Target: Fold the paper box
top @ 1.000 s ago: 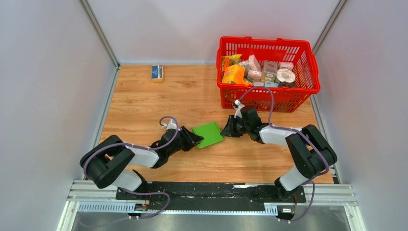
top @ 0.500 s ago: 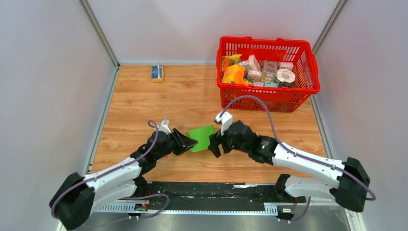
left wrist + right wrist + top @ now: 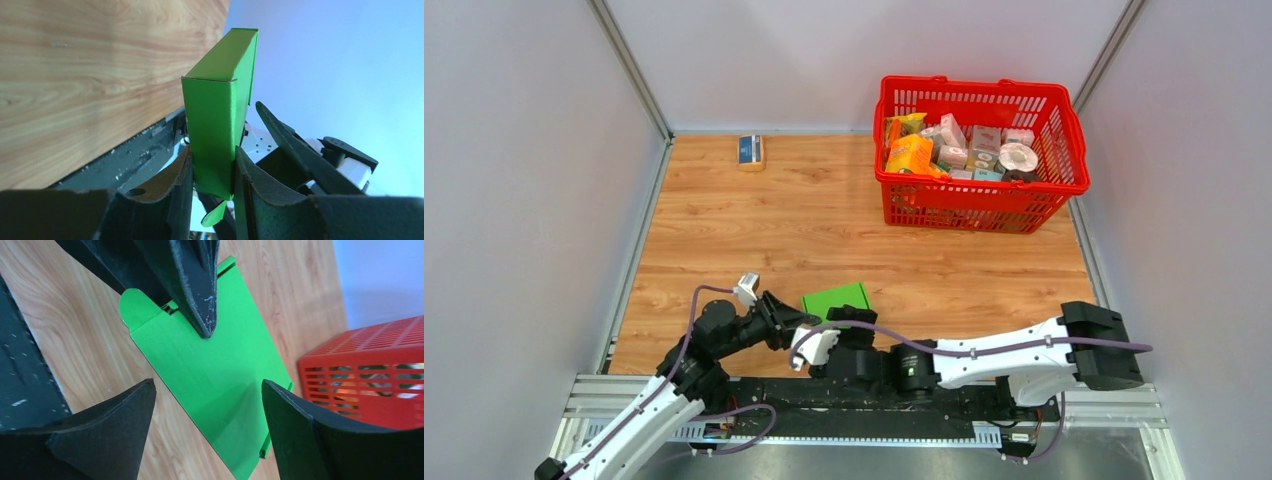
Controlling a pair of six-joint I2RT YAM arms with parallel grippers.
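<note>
- The right gripper (image 3: pixel 207 385) has its two dark fingers spread wide, clear of the paper box (image 3: pixel 220 380).
- The box shows a broad, flat green panel, with a rounded flap at one corner.
- The left gripper (image 3: pixel 182 315) pinches the box's edge beside that flap.
- Wooden table (image 3: pixel 75 335) lies behind; a red basket (image 3: pixel 360 360) stands far right.

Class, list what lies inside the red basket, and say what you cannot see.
Inside the red basket lie an orange package, small pink and white boxes and a white round item. Whatever sits beneath them, and the basket floor, is covered.
</note>
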